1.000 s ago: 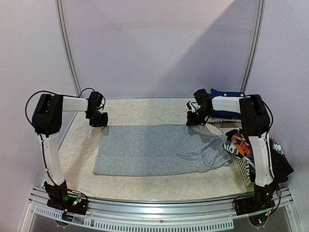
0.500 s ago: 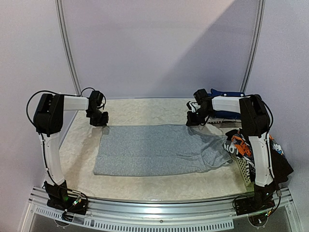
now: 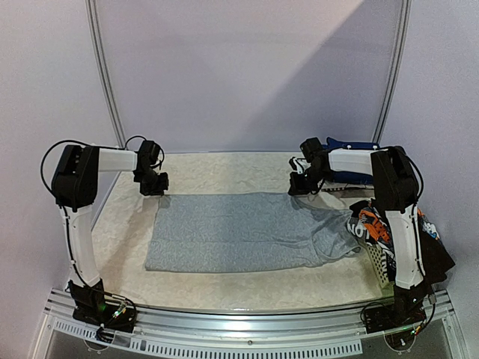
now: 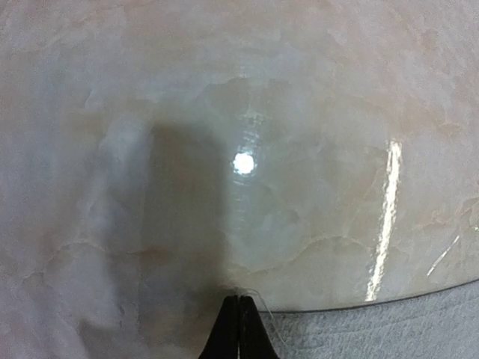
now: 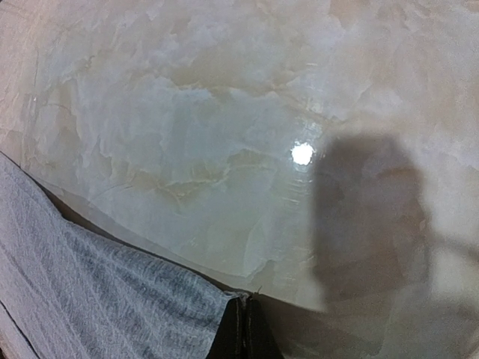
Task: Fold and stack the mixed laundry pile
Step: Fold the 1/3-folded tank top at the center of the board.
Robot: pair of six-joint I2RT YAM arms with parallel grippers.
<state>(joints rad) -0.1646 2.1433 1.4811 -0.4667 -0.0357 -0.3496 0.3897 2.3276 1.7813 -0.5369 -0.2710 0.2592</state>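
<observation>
Pinching the far left corner of the grey shirt (image 3: 239, 232), the left gripper (image 3: 153, 187) is clamped shut. The shirt lies flat across the marbled table (image 3: 224, 168). The right gripper (image 3: 299, 187) is clenched on its far right corner. An orange printed garment (image 3: 372, 224) hangs over the white basket (image 3: 378, 262) at the right edge.
</observation>
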